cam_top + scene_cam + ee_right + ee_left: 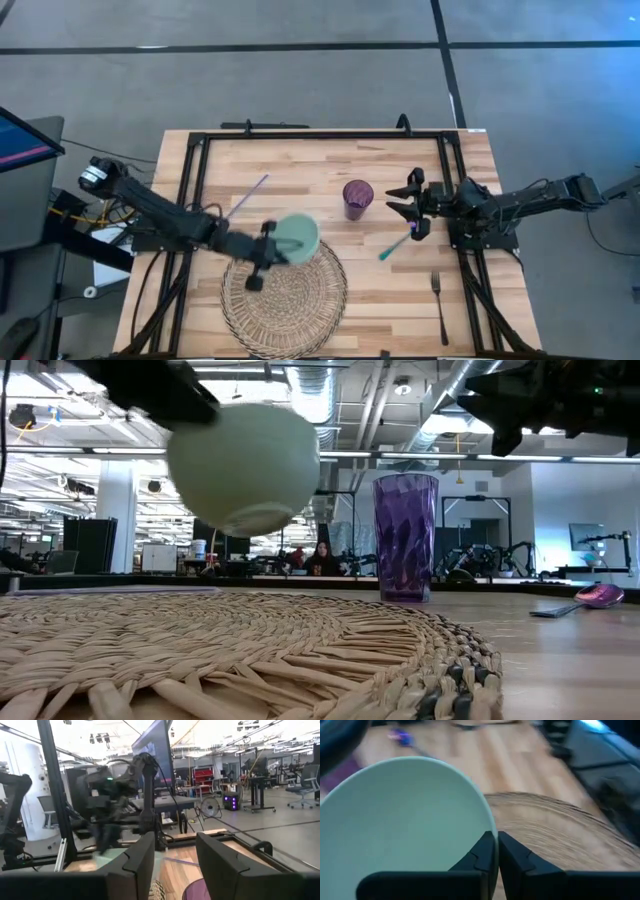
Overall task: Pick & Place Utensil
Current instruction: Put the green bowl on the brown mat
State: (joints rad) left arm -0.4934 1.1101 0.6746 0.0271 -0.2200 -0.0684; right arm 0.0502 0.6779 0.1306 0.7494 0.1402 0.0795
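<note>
Clamped on the rim of a pale green bowl (297, 237), the left gripper (262, 256) holds it in the air above the far edge of the round woven placemat (285, 300). In the left wrist view the two dark fingers (512, 857) are pressed almost together with the thin bowl wall (410, 815) between them. The left arm reaches in from the table's left side, stretched low and slanting toward the middle. From the low view the bowl (245, 465) hangs clear of the mat (220, 655), tipped so that its round underside faces the camera; whether anything lies inside it cannot be told.

The right gripper (408, 203) hovers above the table near the right side, its arm coming in from the right edge. Its jaws stand apart and hold nothing, as the right wrist view shows with the two fingers (142, 855) well separated.

A purple tumbler (358, 198) stands upright on the bare wood just beside the right gripper, between it and the bowl; its contents are not visible. A spoon with a teal handle (396, 245) and a purple bowl end lies on the table just below that gripper. A fork (439, 304) lies near the table's right front corner, well apart from the mat. A thin purple straw-like stick (246, 197) lies on the wood beyond the left arm.
</note>
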